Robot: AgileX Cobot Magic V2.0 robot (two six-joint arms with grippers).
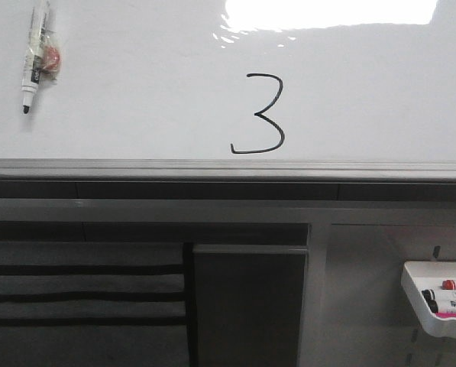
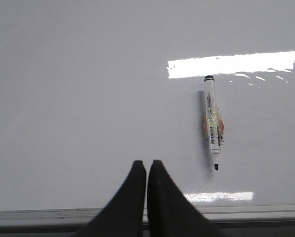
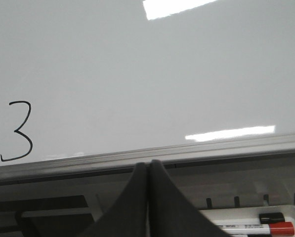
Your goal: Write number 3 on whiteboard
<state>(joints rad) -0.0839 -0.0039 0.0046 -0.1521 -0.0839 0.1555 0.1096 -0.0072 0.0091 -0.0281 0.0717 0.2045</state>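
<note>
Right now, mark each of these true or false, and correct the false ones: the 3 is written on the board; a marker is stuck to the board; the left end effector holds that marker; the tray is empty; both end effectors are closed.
1. The number 3 is on the whiteboard. True.
2. A black-tipped marker sits on the board, tip pointing down. True.
3. The left end effector holds that marker. False: its fingers are closed on nothing, and the marker is apart from them on the board.
4. The white tray is empty. False: it holds markers, one with a red cap.
5. The left and the right end effector are closed. True.
</note>
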